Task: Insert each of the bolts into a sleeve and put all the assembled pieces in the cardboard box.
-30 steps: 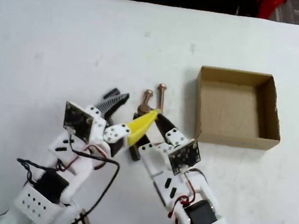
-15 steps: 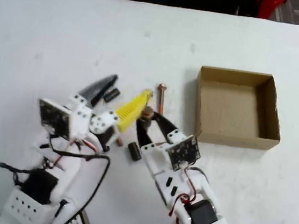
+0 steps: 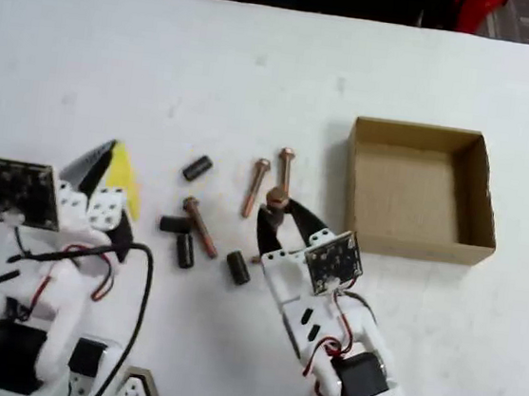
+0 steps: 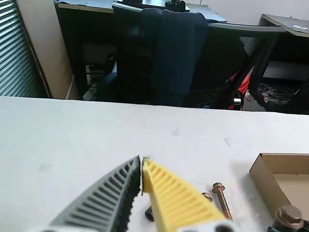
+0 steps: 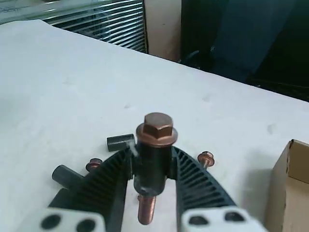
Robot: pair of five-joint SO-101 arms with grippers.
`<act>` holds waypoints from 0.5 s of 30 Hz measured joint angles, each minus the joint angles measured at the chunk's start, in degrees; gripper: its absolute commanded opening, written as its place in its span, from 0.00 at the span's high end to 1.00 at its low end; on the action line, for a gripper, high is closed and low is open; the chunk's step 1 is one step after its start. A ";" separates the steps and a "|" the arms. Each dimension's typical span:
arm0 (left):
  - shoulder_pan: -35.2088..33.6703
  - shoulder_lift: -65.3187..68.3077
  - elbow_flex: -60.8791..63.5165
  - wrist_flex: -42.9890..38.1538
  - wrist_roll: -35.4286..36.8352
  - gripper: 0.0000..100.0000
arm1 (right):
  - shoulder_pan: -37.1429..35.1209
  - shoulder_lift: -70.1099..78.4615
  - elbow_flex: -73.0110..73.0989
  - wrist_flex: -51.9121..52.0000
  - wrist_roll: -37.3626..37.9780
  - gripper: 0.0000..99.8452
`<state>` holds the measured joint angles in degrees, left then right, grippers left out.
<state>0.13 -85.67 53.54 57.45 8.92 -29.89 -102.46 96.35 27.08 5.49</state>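
My right gripper (image 3: 278,213) (image 5: 153,170) is shut on an assembled piece, a black sleeve (image 5: 151,166) with a copper bolt (image 3: 277,198) (image 5: 157,127) through it, held upright just left of the cardboard box (image 3: 421,189). Four loose bolts (image 3: 258,186) (image 3: 285,167) (image 3: 201,226) lie on the white table. Several black sleeves (image 3: 197,166) (image 3: 174,224) (image 3: 185,250) (image 3: 237,267) lie around them. My left gripper (image 3: 111,148) (image 4: 141,162), grey and yellow fingers pressed together, hangs at the far left with nothing in it.
The open box (image 4: 280,176) (image 5: 290,191) has nothing in it and stands right of the parts. Bare table (image 3: 261,64) stretches behind the parts and to the left. Beyond the table's far edge stands a dark chair (image 4: 174,53).
My left arm has drawn back to the left, away from the right gripper, and its fingers have gone from open to shut. The right gripper keeps the bolt and sleeve, shifted slightly right.
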 measured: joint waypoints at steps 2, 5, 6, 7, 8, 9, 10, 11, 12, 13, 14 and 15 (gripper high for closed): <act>-0.18 -0.09 -1.41 2.99 0.00 0.98 | 0.00 0.00 0.00 0.00 0.00 0.98; -0.09 -1.23 -2.55 7.56 0.00 0.98 | 0.00 0.00 0.00 0.00 0.00 0.98; -0.09 -2.37 -2.73 8.97 0.00 0.98 | 0.00 0.00 0.00 0.00 0.00 0.98; -0.09 -4.40 -2.81 10.29 0.00 0.98 | 0.00 0.00 0.00 0.00 0.00 0.98; 0.00 -6.86 -2.81 11.34 0.00 0.98 | 0.00 0.00 0.00 0.00 0.00 0.98; 0.00 -8.62 -2.99 12.22 0.00 0.98 | 0.00 0.00 0.00 0.00 0.00 0.98; -0.35 -10.29 -3.08 13.01 0.00 0.98 | 0.00 0.00 0.00 0.00 0.00 0.98; -0.53 -11.69 -3.08 13.89 0.00 0.98 | 0.00 0.00 0.00 0.00 0.00 0.98; -0.35 -12.75 -3.08 14.68 0.00 0.98 | 0.09 0.00 0.00 0.00 0.00 0.98; -0.35 -13.71 -3.08 15.65 -0.18 0.98 | 0.26 0.00 0.00 0.00 0.00 0.98; -0.35 -14.51 -3.08 16.62 -1.14 0.98 | 0.35 0.00 0.00 0.00 0.00 0.98; -0.35 -15.21 -2.99 17.49 -1.67 0.98 | 0.44 0.00 0.00 0.00 0.00 0.98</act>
<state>-0.22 -100.88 50.55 74.95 7.25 -29.45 -102.46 96.35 27.08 5.49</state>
